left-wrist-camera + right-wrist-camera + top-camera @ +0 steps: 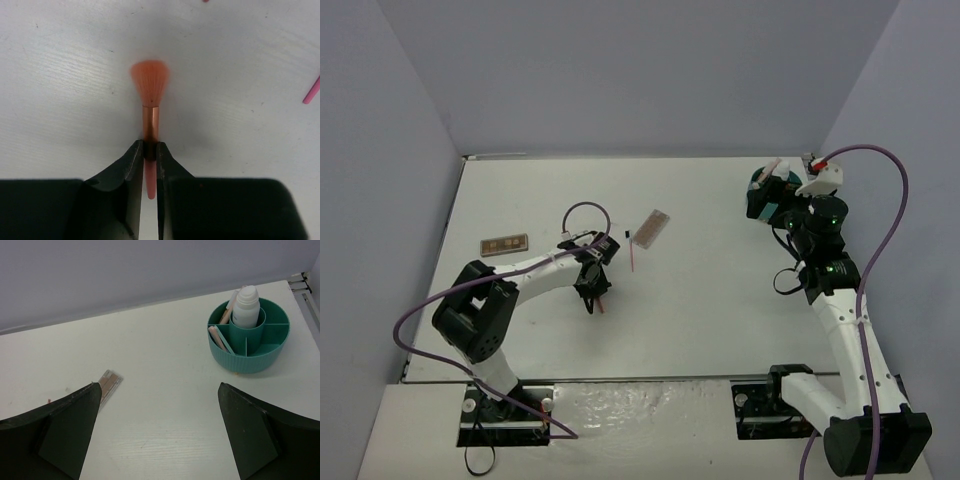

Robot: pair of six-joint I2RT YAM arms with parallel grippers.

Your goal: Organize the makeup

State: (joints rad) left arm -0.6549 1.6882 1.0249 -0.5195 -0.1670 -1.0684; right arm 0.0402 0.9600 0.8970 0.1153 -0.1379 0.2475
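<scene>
- My left end effector (150,148) is clenched on the brush (150,117), gripping the handle just behind the copper ferrule. The bristles point directly ahead of it, close over the bench (60,75).
- Handling, as judged: light, with a stiff, slim handle that may pivot. The tuft is soft, so hold at the ferrule end.
- My right end effector (157,390) is released and holds nothing. The teal tub (250,360) sits ahead of it, to the right.
- The left wrist view alone shows the grip contact. The right wrist view best shows the tub's compartments and the white bottle (247,302).

No text, brand or number is legible. The white bottle (247,310) in the teal tub (250,360), far right, bears a faint dark mark, too small to read.
</scene>
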